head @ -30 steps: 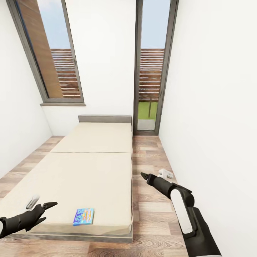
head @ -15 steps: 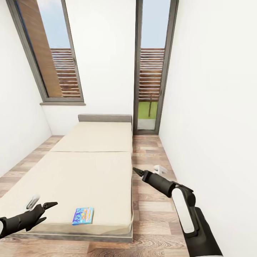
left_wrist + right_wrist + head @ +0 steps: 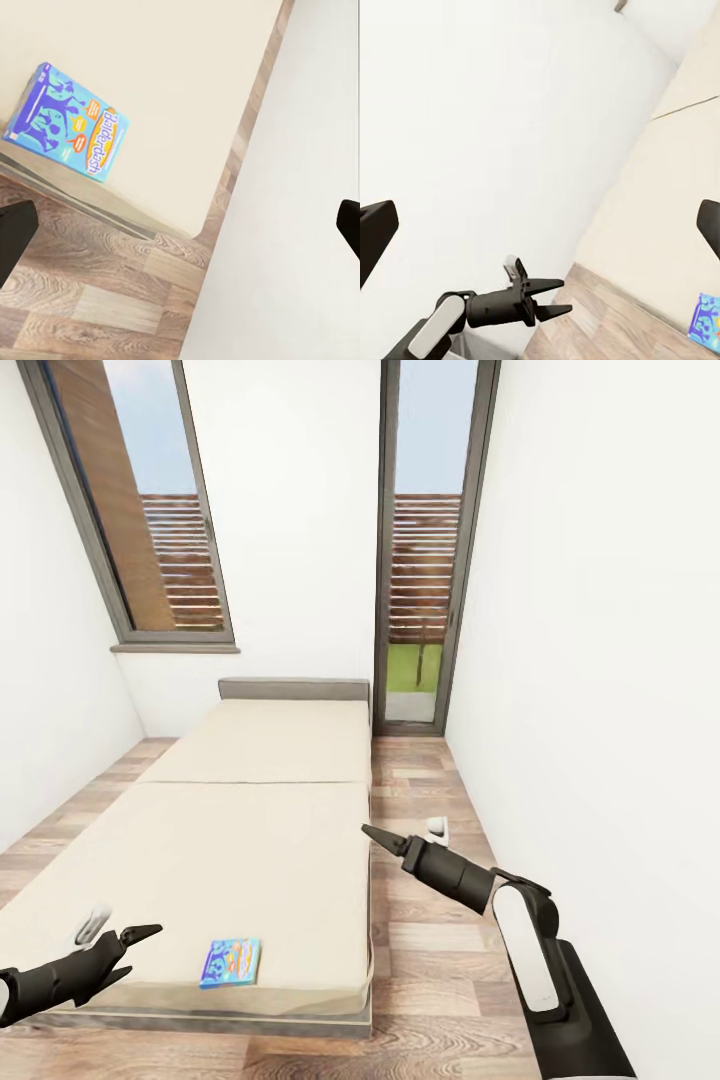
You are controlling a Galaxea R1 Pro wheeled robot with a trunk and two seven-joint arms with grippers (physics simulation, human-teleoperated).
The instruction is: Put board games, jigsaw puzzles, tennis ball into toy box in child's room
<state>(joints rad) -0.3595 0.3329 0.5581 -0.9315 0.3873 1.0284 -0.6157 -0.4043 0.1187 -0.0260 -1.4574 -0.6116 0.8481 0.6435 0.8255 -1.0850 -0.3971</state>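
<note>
Head view looks down a narrow white-walled room: the bed (image 3: 250, 830) with its beige mattress runs from 6 o'clock up toward the grey headboard (image 3: 294, 691) near the centre, with tall grey-framed windows (image 3: 150, 510) at 11 and 1 o'clock. One blue board game (image 3: 231, 963) lies flat on the mattress near the foot edge, at about 7 o'clock, with nothing touching it. Wood-plank floor (image 3: 420, 800) shows on both sides of the bed.

Left tool (image 3: 145, 933) hangs low at 8 o'clock over the corner of the mattress, near the game but apart from it — its fingers are spread, the two dark tips sitting at opposite edges of the left wrist view, where the board game (image 3: 67, 122) shows at 10 o'clock with the word "Balderdash" on its side.

Right tool (image 3: 372, 834) reaches out at 5 o'clock, above the seam between bed edge and floor, empty. From the head view its fingers look drawn to a point, yet in the right wrist view the tips stand far apart, so it is spread. That view also catches the left tool (image 3: 556, 296), parted, with a corner of the board game (image 3: 706, 321) at 4 o'clock.
</note>
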